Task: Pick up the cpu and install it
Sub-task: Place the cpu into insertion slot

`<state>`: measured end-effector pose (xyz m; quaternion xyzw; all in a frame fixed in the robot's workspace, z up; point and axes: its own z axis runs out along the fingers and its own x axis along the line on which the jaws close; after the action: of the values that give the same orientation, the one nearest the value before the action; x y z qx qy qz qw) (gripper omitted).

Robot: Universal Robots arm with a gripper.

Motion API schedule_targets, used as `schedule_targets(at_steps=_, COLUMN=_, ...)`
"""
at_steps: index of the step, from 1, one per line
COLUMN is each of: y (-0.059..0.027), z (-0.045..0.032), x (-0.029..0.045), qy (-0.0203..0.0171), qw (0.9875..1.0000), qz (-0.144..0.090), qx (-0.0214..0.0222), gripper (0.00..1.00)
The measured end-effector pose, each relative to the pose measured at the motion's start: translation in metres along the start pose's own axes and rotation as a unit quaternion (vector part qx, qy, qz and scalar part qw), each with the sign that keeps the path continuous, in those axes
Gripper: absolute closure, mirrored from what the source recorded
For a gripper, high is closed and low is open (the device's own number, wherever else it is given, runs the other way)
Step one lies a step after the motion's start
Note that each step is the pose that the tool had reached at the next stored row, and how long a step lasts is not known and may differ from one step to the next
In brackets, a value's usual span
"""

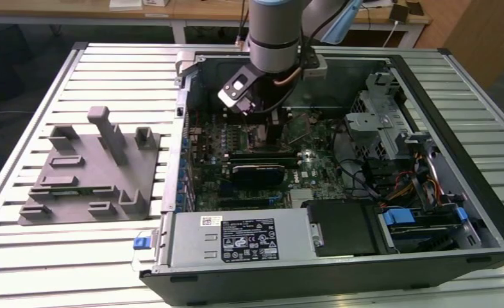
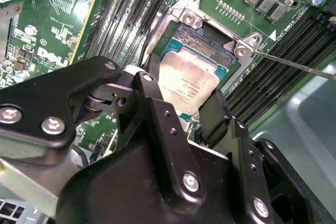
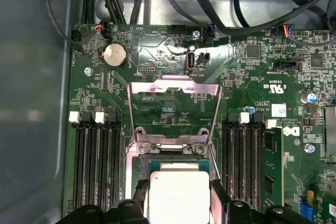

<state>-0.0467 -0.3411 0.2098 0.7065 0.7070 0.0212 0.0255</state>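
One chip, gripped at its socket

Item 1: my claw, clenched on the chip. My fingers press two opposite edges, probably so the silvery top lies level and the underside goes untouched.

Item 2: socket, directly under the chip. I cannot tell whether the chip sits in it or hangs just above.

Item 3: metal frame, hinged up, which leaves the socket open for seating.

Item 4: grey tray, on the table beside the computer case, well apart from my claw.
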Motion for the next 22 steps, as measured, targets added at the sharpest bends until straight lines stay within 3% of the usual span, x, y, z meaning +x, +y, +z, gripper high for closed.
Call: schedule_targets(at_steps=22, y=-0.0022, z=0.0085, x=0.0023, qy=0.0001, qw=1.0000, qz=0.000, qx=0.0000, gripper=0.46)
